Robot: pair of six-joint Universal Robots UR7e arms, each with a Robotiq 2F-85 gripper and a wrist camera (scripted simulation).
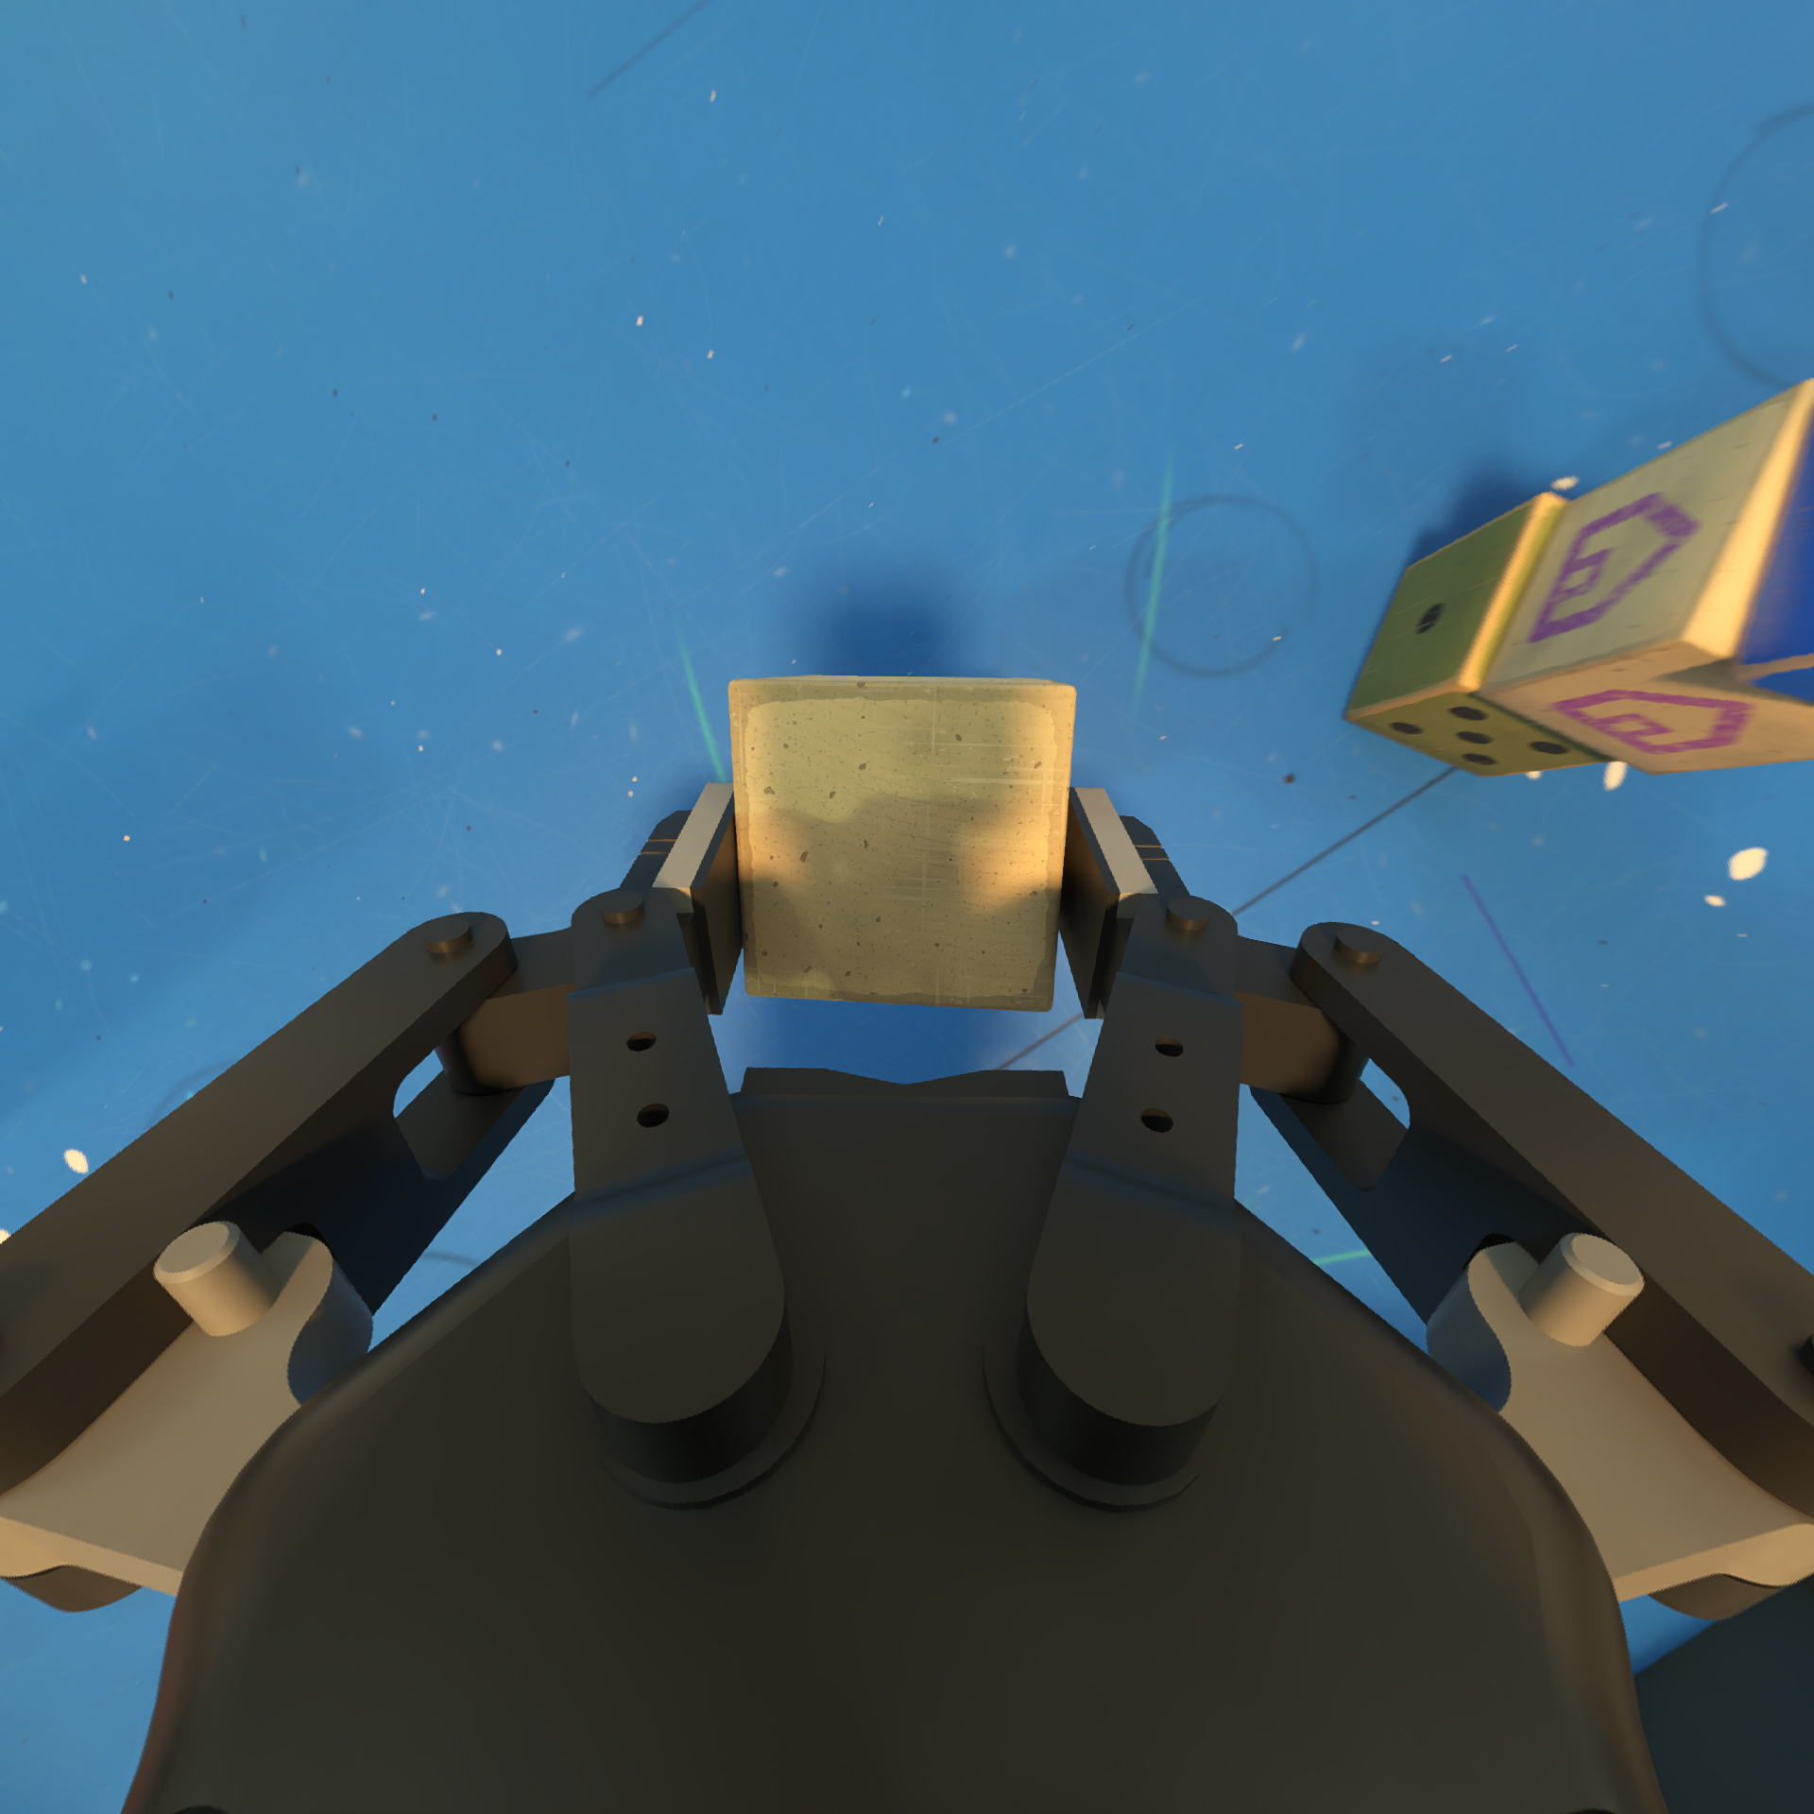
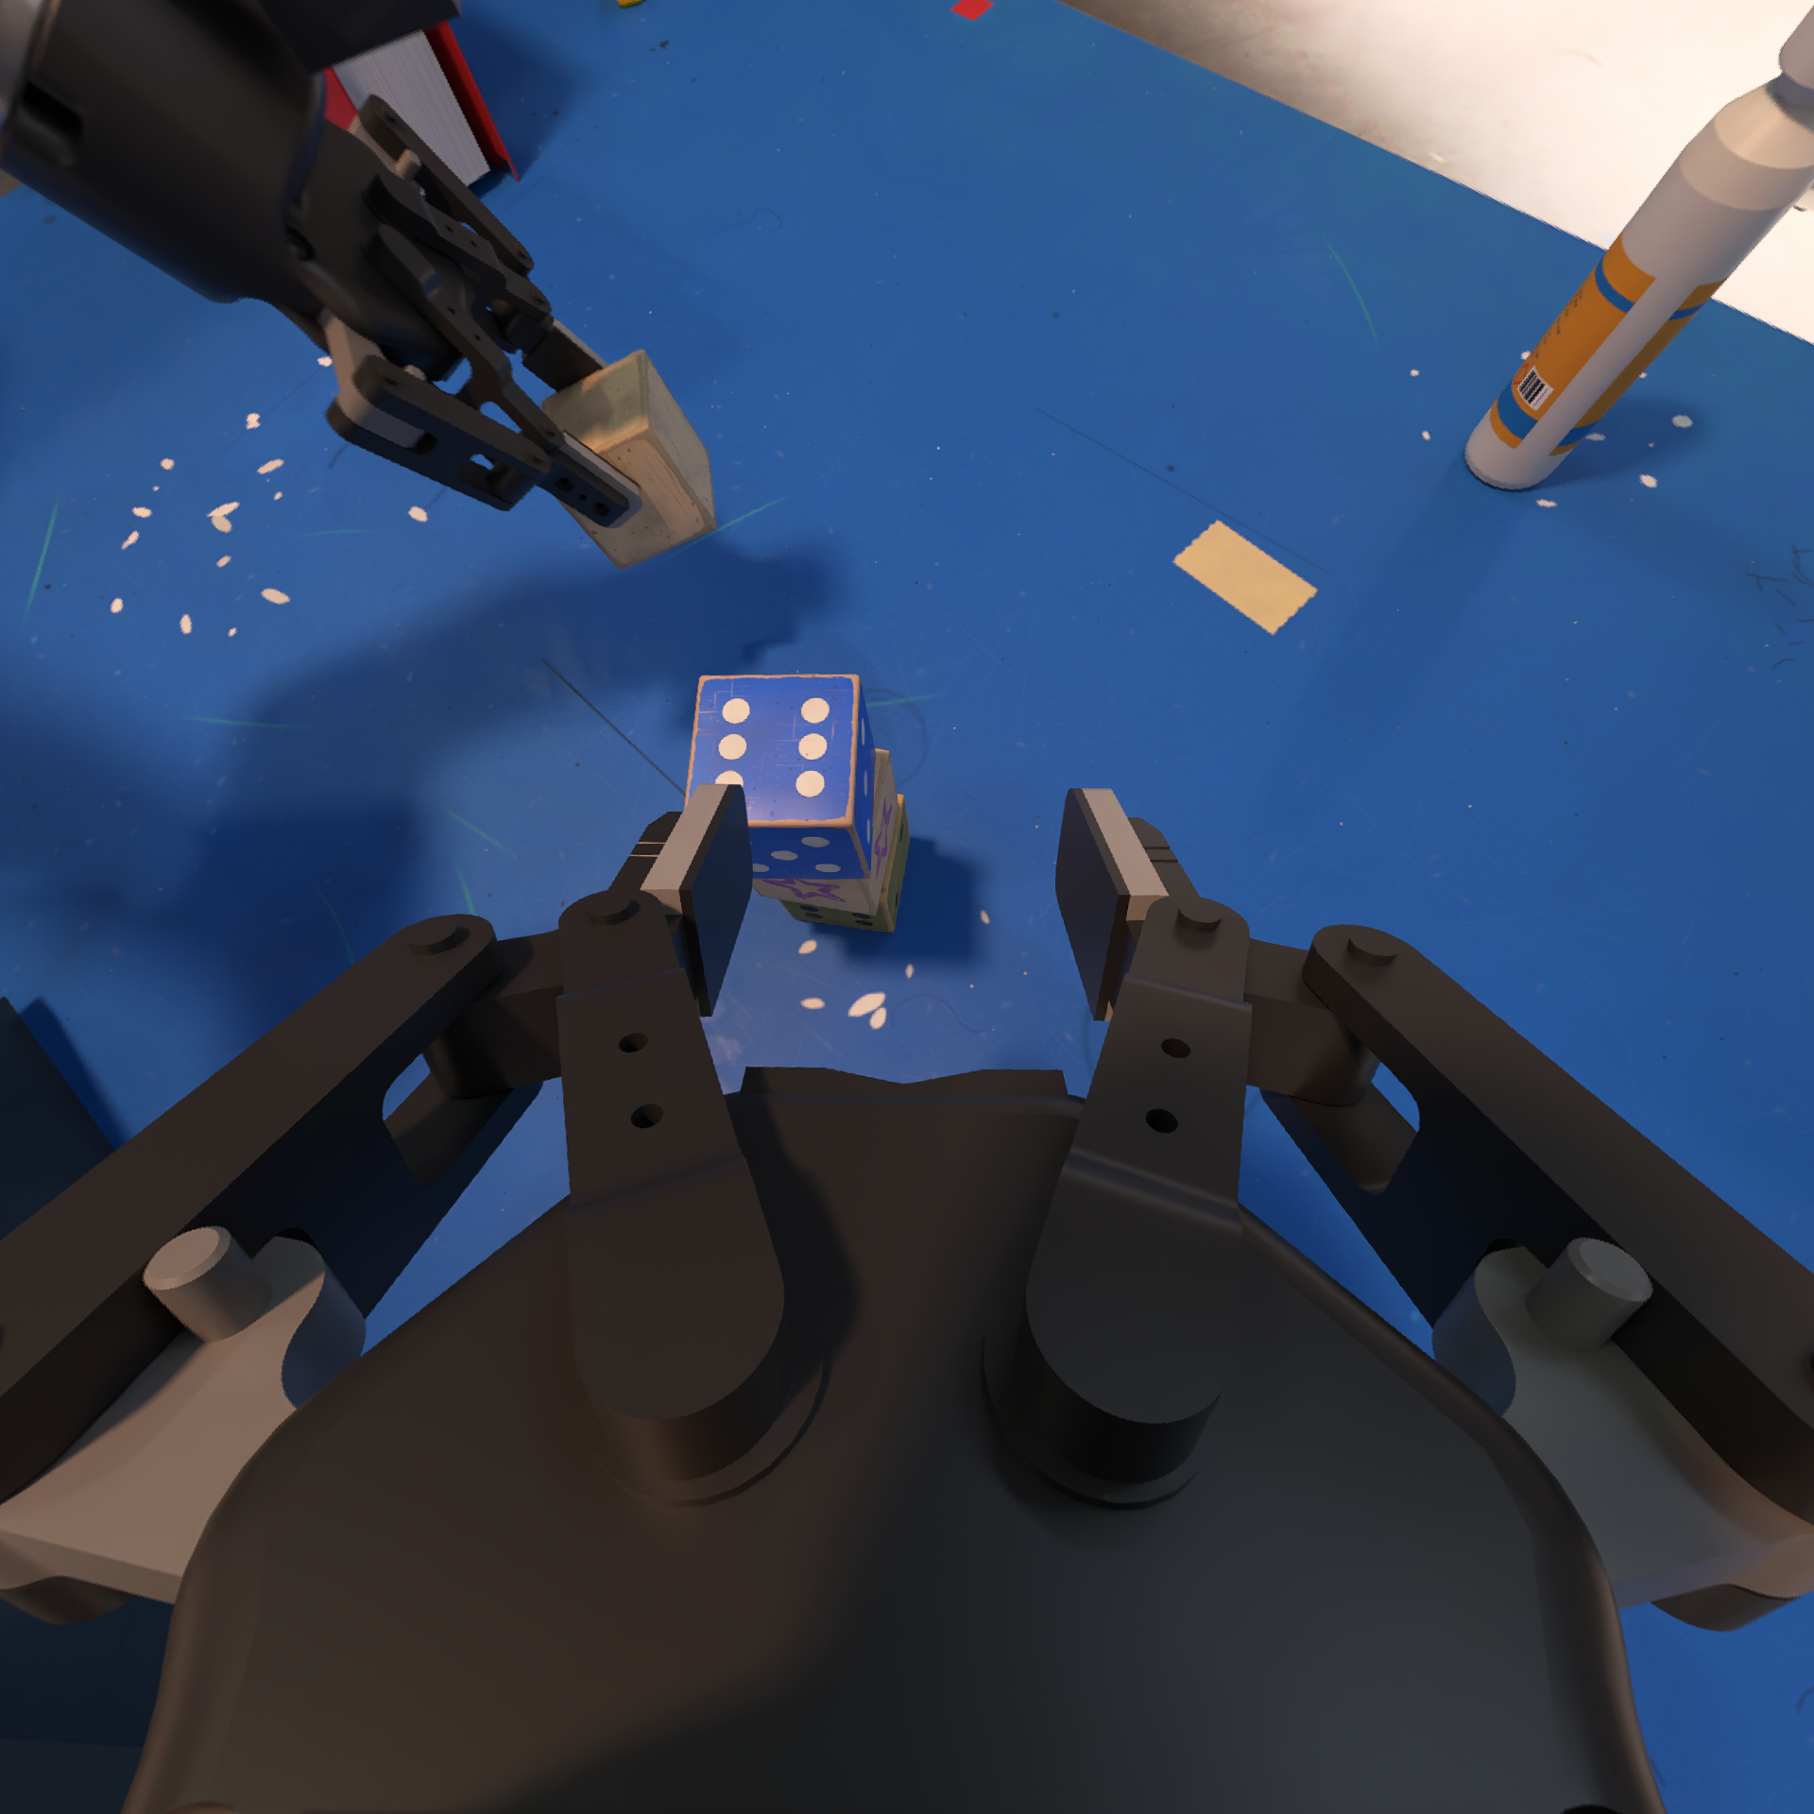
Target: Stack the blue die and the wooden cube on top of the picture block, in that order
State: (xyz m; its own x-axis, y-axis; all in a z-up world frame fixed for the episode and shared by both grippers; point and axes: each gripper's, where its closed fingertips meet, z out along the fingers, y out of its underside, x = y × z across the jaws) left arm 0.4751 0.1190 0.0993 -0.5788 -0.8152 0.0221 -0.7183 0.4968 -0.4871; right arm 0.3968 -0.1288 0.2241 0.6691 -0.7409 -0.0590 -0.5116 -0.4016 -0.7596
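Note:
My left gripper [image 1: 901,834] is shut on the plain wooden cube [image 1: 901,883], held above the blue table. The right wrist view shows this gripper [image 2: 599,491] and the cube [image 2: 653,442] left of and beyond the stack. The blue die [image 2: 775,751] sits on the picture block [image 2: 883,854], which rests on a green die [image 2: 849,918]. In the left wrist view the stack lies at the right edge: green die [image 1: 1423,667], picture block [image 1: 1610,628], blue die [image 1: 1782,599]. My right gripper [image 2: 903,834] is open and empty, above and just right of the stack.
A white and orange tube [image 2: 1610,294] stands at the far right near the table edge. A red book [image 2: 442,108] lies at the far left behind the left arm. A tan patch [image 2: 1245,576] lies flat on the blue table [image 2: 1080,294].

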